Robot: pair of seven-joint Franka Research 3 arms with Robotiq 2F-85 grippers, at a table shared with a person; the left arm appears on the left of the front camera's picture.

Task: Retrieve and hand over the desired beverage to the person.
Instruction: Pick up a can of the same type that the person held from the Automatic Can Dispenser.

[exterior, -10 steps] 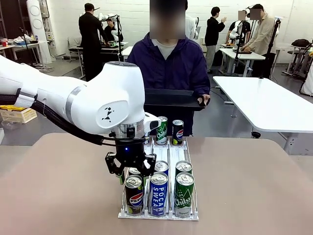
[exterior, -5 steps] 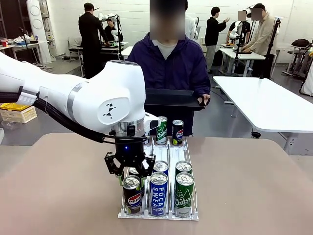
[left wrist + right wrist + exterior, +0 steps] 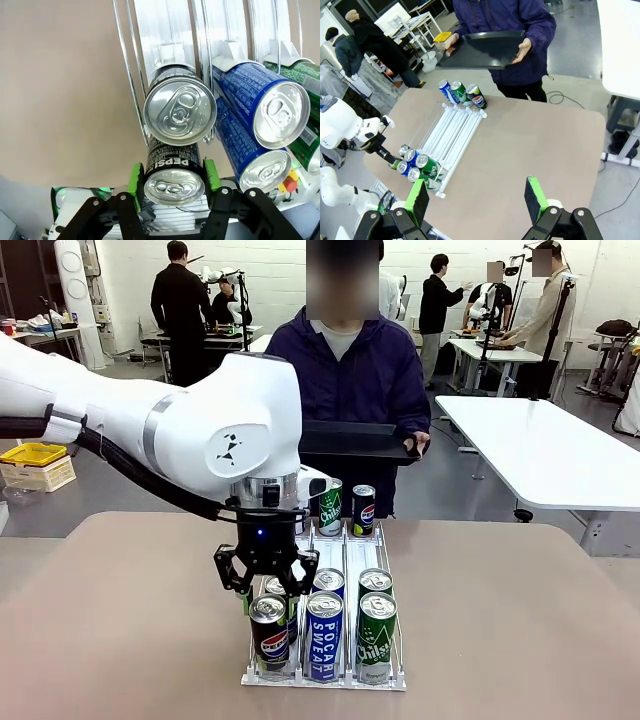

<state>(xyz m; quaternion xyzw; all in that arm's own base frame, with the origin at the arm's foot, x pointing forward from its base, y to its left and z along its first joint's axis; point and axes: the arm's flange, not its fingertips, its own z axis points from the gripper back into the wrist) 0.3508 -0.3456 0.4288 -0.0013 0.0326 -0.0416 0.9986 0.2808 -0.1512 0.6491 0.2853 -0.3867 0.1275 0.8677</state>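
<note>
The table [image 3: 520,620] is the widest thing here. The person [image 3: 345,370] stands at its far side and holds a black tray [image 3: 350,440] out over the edge. On the near side lies the rack [image 3: 300,680], with three lanes of cans.

The Pepsi can [image 3: 174,170] stands at the front of the left lane, between the wires. The left gripper [image 3: 268,602] is closed on it, and its green pads [image 3: 134,180] press the can's two sides near the top. The right gripper [image 3: 477,200] is wide open and empty, high above the table.

I think the hold is small, so the can may tilt or slip on the long way to the tray. It may also catch a wire when it is lifted, and the second can [image 3: 180,111] just behind may roll forward.
</note>
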